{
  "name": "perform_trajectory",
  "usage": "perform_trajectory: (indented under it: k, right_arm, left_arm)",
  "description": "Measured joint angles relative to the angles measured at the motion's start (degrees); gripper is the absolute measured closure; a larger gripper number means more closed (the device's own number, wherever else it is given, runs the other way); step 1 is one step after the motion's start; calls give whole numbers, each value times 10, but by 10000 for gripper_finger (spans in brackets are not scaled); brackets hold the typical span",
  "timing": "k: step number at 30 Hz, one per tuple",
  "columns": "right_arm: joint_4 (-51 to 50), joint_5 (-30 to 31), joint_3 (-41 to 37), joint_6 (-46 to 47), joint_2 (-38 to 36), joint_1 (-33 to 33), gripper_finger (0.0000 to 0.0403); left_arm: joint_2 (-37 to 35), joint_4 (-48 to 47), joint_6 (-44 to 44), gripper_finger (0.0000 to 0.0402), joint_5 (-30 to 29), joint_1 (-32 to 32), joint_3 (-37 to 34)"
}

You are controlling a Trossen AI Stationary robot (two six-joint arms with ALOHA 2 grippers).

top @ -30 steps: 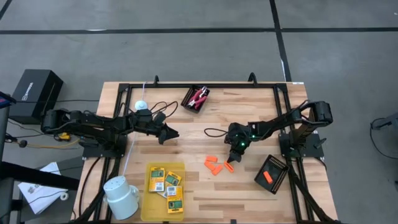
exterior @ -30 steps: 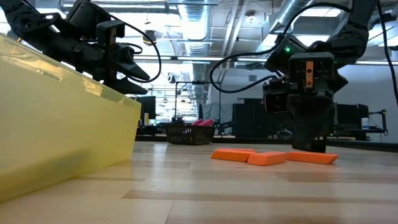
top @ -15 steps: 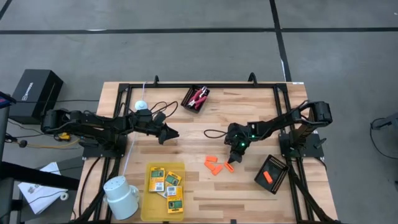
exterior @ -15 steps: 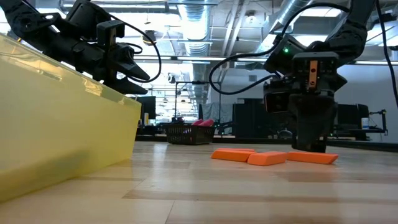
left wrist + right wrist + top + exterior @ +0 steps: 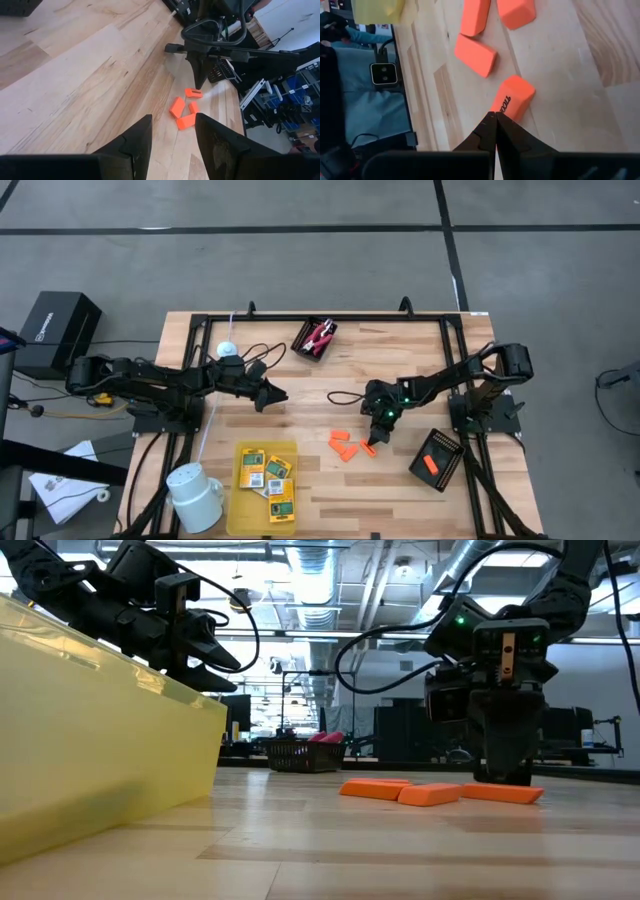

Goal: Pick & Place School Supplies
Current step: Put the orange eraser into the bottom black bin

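Observation:
Several stubby orange pieces point(image 5: 346, 444) lie flat on the wooden table, right of centre. My right gripper point(image 5: 368, 444) is shut, its tips down at the rightmost orange piece point(image 5: 513, 99). My left gripper point(image 5: 276, 394) hangs open above the table's left half, with nothing between its fingers point(image 5: 172, 142). Yellow-and-green packets point(image 5: 268, 474) lie in a yellow tray point(image 5: 243, 502) at the near edge. A red-handled tool point(image 5: 320, 335) lies in a black basket point(image 5: 308, 350) at the far side. My right gripper touches the rightmost orange piece with its shut fingertips point(image 5: 494, 120), at one short end of the piece point(image 5: 501, 110). The fingers slant down from the table's far right. The piece lies flat on the table point(image 5: 503, 794).
A second black basket point(image 5: 437, 458) holding an orange piece sits near the right arm's base. A white mug point(image 5: 194, 486) stands at the near left, and a small white disc point(image 5: 227, 349) lies at the far left. Cables trail over the table by both arms.
My right gripper has tipped a little at the rightmost orange piece, its fingers staying shut. The orange pieces lie where they were.

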Motion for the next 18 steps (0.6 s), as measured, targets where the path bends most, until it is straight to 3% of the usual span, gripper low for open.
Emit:
perform_trajectory:
  k: [18]
  right_arm:
    - [-32, 43, 6, -10, 8, 1, 403]
  left_arm:
    - [0, -24, 0, 257, 0, 0, 0]
